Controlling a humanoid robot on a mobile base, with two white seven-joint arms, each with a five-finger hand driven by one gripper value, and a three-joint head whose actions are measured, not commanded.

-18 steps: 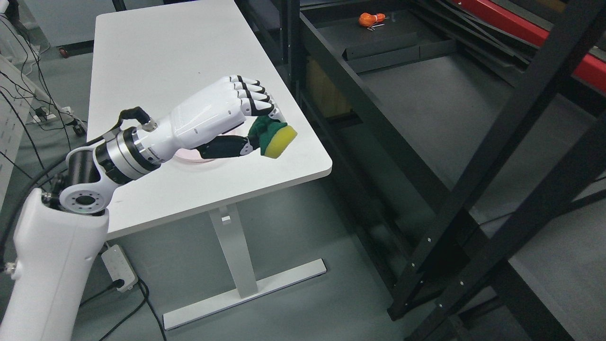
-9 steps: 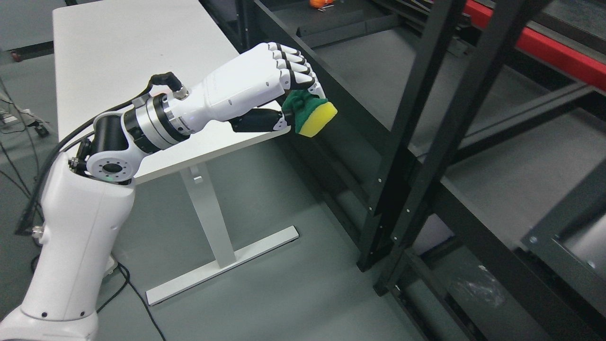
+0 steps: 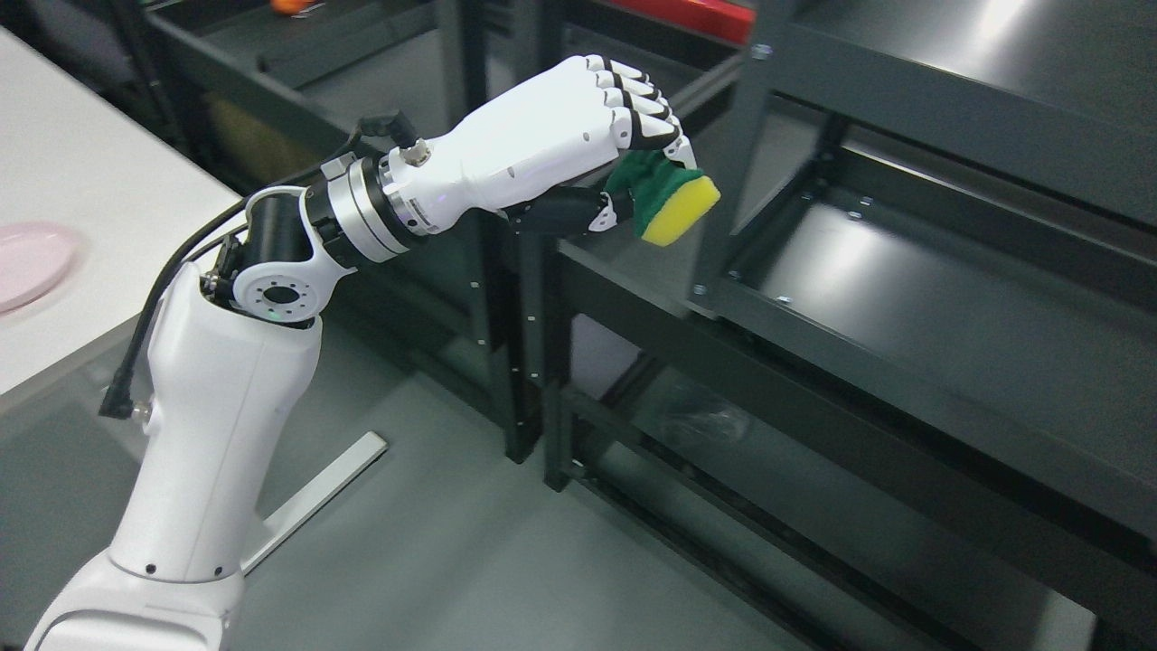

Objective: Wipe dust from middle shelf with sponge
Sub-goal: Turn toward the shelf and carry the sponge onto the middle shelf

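Observation:
My left hand (image 3: pixel 633 172) is shut on a sponge (image 3: pixel 673 201) with a green scrub side and a yellow foam side. It holds the sponge in the air at the front left corner of a dark metal shelf rack, just beside an upright post (image 3: pixel 732 172). The sponge is above and left of the middle shelf (image 3: pixel 913 298), a dark glossy board, and does not touch it. The right arm is out of view.
A white table (image 3: pixel 81 226) with a pink plate (image 3: pixel 27 262) stands at the left. A second dark rack (image 3: pixel 298 63) stands behind it with an orange object (image 3: pixel 287 5) at the top edge. A lower shelf (image 3: pixel 813 506) sits near the grey floor.
The camera has swung right, so the table slid left and the shelf rack now fills the right. My left hand, still holding the sponge, has come from over the table to the rack's front.

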